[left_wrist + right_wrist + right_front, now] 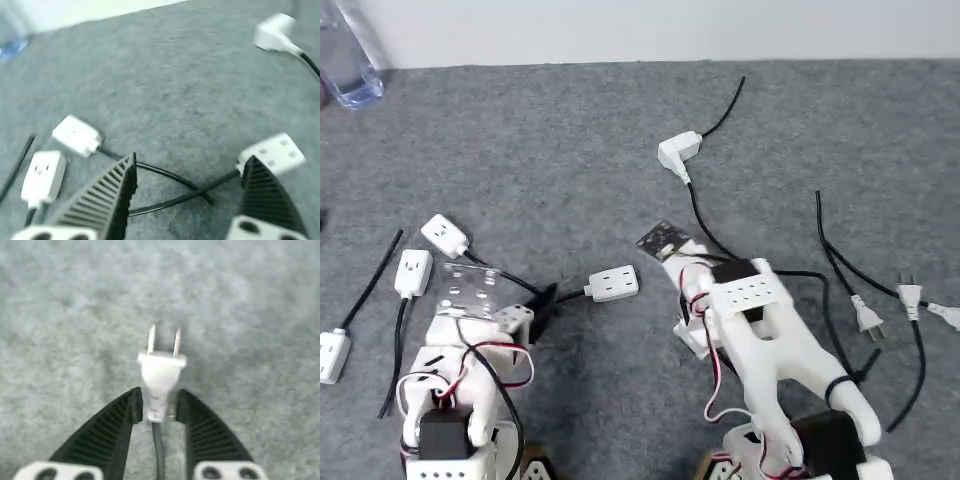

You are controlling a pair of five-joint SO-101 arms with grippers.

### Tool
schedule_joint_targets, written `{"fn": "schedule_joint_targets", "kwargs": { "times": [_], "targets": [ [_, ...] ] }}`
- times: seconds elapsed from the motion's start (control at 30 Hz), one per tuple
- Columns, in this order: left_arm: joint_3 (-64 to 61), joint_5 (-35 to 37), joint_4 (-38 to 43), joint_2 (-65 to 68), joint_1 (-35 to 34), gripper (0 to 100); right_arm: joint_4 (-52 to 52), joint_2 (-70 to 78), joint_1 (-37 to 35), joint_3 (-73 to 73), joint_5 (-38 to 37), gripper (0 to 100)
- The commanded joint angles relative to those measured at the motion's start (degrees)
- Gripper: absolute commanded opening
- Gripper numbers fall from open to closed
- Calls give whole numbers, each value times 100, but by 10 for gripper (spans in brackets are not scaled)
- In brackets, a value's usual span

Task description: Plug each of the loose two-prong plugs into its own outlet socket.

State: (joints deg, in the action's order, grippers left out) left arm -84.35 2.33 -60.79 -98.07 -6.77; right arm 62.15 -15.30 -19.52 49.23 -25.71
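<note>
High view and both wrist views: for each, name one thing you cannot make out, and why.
High view: the outlet socket at the left edge is cut off by the frame.
Left wrist view: the far white cord end is blurred, so its face is unreadable.
Right wrist view: the cord of the two-prong plug between the right gripper's fingers is cut off by the frame.

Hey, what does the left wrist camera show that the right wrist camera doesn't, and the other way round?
Left wrist view: the left gripper open above crossed black cables, with white outlet sockets around. Right wrist view: the right gripper partly open around a white two-prong plug, prongs pointing away. Both: grey carpet and black ribbed fingers.
</note>
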Motion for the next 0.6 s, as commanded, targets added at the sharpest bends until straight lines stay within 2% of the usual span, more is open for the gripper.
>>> {"fn": "schedule_joint_targets", "kwargs": {
  "times": [0.0, 0.13, 0.33, 0.57],
  "targets": [
    [-233, 527, 466, 18, -369, 316, 66, -75, -259, -316, -211, 151],
    [-418, 554, 730, 18, -484, 316, 48, -75, -303, -316, -387, 151],
    [-444, 554, 738, 18, -475, 316, 13, -57, -198, -220, -431, 151],
    [-453, 527, 730, 18, -308, 316, -365, -66, -409, -141, -580, 151]
  ]
}}
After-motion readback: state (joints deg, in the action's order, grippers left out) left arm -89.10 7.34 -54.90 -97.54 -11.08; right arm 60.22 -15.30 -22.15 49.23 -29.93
